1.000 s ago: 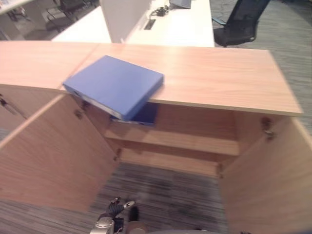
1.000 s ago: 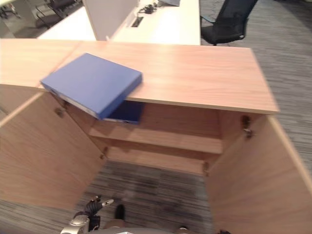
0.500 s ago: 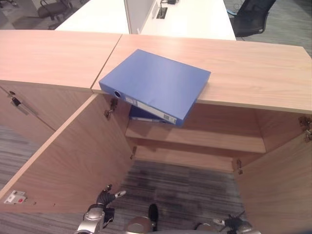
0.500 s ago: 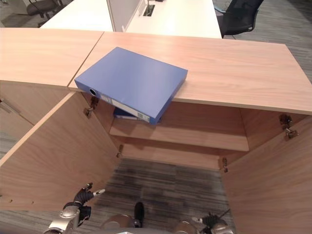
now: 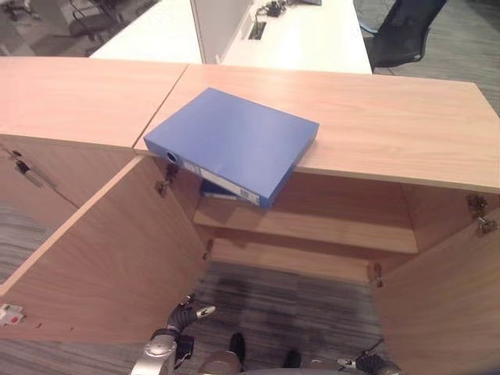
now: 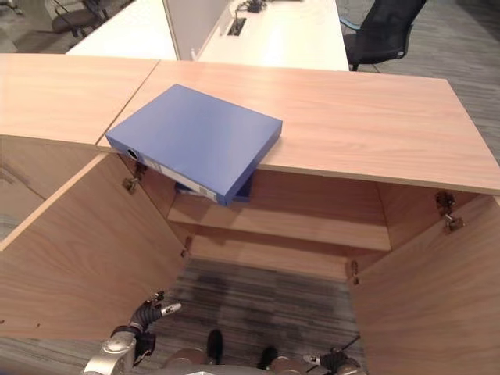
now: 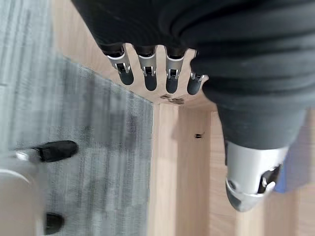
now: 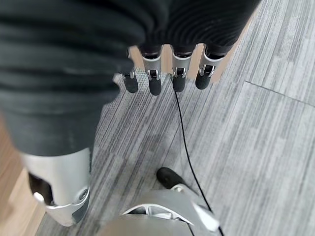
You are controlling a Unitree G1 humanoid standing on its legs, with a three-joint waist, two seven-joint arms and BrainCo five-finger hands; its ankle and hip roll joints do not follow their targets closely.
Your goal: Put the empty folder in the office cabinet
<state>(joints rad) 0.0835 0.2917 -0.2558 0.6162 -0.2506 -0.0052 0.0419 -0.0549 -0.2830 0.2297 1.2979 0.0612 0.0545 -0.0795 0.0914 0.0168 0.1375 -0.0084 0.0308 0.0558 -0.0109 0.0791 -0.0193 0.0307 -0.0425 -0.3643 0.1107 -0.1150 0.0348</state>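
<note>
A flat blue ring-binder folder [image 5: 233, 144] overhangs the open light-wood cabinet [image 5: 375, 125] top, while left hand [image 7: 152, 73] and right hand [image 8: 167, 73] hang low with relaxed, empty fingers.

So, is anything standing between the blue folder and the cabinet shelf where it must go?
Nothing visible blocks it. The blue folder lies on the cabinet top, both doors are open, and another folder takes the shelf's left end.

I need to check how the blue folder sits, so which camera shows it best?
The right eye view: the whole blue folder lies flat on the cabinet top, one corner overhanging the open cabinet. The left eye view shows much the same. The left wrist view catches a blue sliver at its edge.
</note>
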